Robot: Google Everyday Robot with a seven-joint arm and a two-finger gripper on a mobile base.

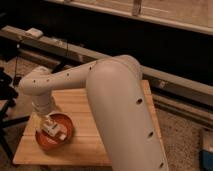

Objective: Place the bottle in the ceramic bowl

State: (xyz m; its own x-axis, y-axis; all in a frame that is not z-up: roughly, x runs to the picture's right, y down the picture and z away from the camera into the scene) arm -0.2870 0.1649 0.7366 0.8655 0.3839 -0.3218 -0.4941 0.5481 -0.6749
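Note:
The orange-red ceramic bowl (43, 142) sits on the front left part of a wooden table (77, 147). My gripper (48, 123) hangs from the bulky white arm (120, 110), low over the bowl's middle. A small whitish bottle (56, 132) lies right under the gripper, inside the bowl's rim and angled toward the right. Whether the gripper still holds the bottle cannot be made out. The arm hides much of the table's right half.
Dark chair or stand legs (6, 102) stand left of the table. A long ledge (165, 80) runs behind it, with a small white object (34, 33) and a hanging cable (67, 50). A blue item (207, 152) sits on the floor at the right.

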